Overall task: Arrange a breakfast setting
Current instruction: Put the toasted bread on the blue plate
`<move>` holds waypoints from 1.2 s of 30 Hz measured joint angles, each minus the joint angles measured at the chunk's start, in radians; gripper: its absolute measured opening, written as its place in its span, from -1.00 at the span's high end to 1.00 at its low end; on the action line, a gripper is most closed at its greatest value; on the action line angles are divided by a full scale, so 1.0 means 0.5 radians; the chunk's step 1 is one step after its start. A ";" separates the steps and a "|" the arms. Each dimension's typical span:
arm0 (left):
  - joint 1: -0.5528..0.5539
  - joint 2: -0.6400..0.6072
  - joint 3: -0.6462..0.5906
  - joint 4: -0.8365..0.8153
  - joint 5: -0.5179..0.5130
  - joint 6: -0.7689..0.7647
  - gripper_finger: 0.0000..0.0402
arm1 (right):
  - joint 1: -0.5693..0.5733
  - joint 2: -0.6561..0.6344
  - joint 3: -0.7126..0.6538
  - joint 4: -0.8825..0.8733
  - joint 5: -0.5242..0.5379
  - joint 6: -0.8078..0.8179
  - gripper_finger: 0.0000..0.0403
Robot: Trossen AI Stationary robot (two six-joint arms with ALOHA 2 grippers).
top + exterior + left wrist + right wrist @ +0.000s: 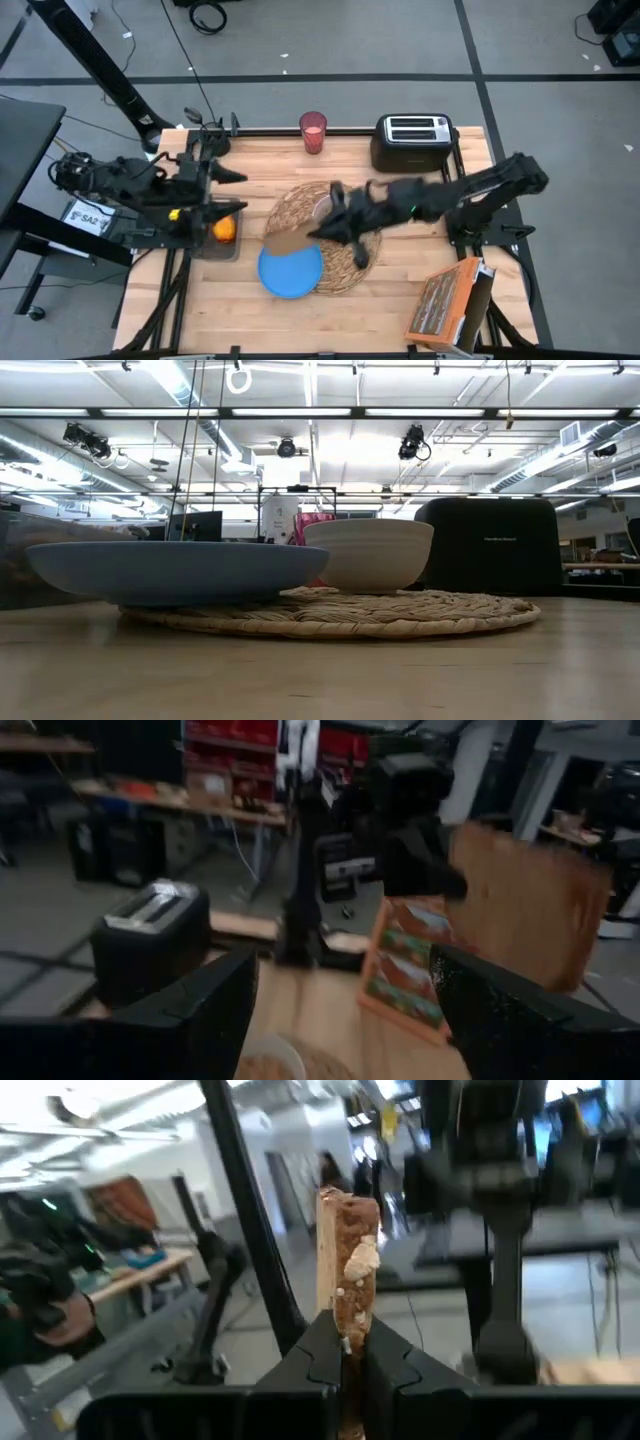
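My right gripper (318,232) reaches from the right over the round woven placemat (345,262), shut on a brown toast slice (285,240). The slice hangs above the placemat's left edge and the blue plate (291,272). The plate rests partly on the placemat, next to the white bowl (368,555). My left gripper (238,192) stands open at the table's left side with nothing between its fingers (190,1010). A round orange lies below it at the left edge. The pink cup (313,132) stands at the far edge. My right gripper pinches the toast slice between its two fingers (310,1360), which press on the two flat faces at one end (346,1342). The fingers come about level from the table's right side. The slice sticks out beyond the fingertips, tilted and lifted clear of plate and placemat.
A black toaster (412,140) stands at the far right. An orange cereal box (450,305) lies at the near right corner. Bare wood shows along the near edge and between toaster and box.
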 joint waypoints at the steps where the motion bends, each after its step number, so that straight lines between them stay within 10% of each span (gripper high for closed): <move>1: -0.025 -0.022 0.000 -0.058 -0.006 -0.028 -0.47 | 0.035 0.046 0.000 -0.002 0.056 0.017 0.91; 21: -0.300 -0.132 -0.001 -0.023 -0.052 -0.139 -0.46 | 0.123 0.725 -0.001 0.080 0.358 -0.067 0.91; 36: -0.297 -0.129 -0.001 -0.039 -0.111 -0.135 -0.46 | 0.061 0.690 -0.001 -0.178 0.422 -1.492 0.91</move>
